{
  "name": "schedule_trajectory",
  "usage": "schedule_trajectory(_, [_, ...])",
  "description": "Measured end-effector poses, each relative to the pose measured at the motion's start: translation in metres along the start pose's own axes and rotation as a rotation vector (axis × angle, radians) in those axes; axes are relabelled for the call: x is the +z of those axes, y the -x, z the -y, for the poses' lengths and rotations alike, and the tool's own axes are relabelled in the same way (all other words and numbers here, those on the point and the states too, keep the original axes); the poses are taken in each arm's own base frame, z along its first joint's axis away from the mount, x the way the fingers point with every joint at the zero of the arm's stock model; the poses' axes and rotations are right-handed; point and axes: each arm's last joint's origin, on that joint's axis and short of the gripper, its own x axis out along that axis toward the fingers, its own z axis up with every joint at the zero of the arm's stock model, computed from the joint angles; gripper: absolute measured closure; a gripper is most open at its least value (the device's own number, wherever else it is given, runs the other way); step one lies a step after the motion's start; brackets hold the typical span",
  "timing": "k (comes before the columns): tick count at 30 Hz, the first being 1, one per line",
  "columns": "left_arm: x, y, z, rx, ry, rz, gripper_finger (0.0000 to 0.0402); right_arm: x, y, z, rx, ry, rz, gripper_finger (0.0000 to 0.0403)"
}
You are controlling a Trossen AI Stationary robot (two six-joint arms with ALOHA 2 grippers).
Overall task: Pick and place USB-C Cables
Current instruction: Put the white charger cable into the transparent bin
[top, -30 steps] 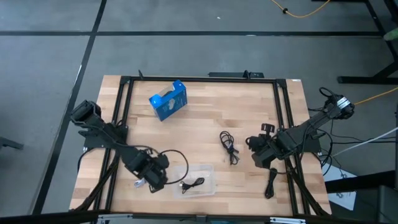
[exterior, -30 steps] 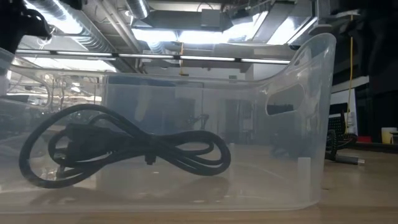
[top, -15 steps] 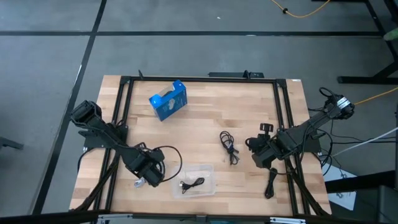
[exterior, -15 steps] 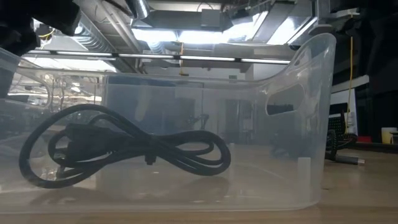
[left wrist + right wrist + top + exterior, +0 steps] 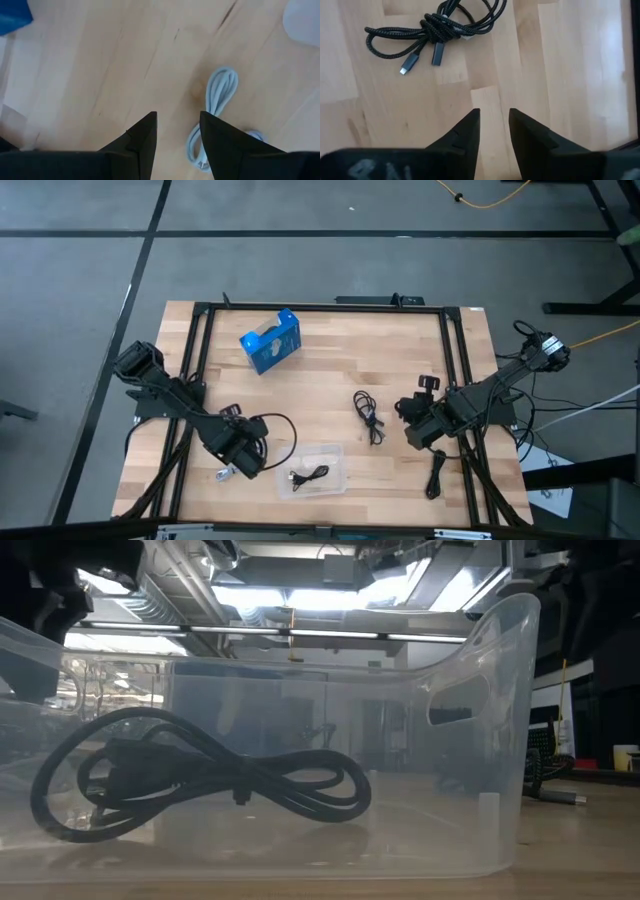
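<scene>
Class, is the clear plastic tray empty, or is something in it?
Not empty: the clear tray holds one black cable, coiled on its floor.

No text can be read anywhere; the blue box [image 5: 271, 340] bears only illegible white marks.

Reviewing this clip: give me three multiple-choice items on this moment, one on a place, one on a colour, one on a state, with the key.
1. Where does the black cable in the clear tray lie?
A. beside the blue box
B. near the table's front edge
C. off the table

2. What colour is the cable ahead of the left gripper?
A. white
B. red
C. green

3. How do the right gripper's jaws stand?
A. clamped on a cable
B. gripping the tray
C. apart and empty

Key: B, the high view shows the tray at the front edge; A, the left wrist view shows a pale coil; C, bare wood shows between them.
</scene>
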Motion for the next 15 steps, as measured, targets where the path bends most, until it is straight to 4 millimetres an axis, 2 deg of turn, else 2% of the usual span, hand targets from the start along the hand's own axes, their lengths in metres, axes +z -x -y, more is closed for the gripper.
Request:
schedule_trajectory(6, [0.005, 0.0, 0.003, -0.013, 0.034, 0.088, 0.0259, 0.001, 0.0, 0.0, -0.002, -0.007, 0.012, 0.0295])
schedule_trajectory(15, [0.006, -0.003, -0.015, 0.134, -0.015, 0.003, 0.0259, 0.001, 0.0, -0.001, -0.001, -0.003, 0.016, 0.0295])
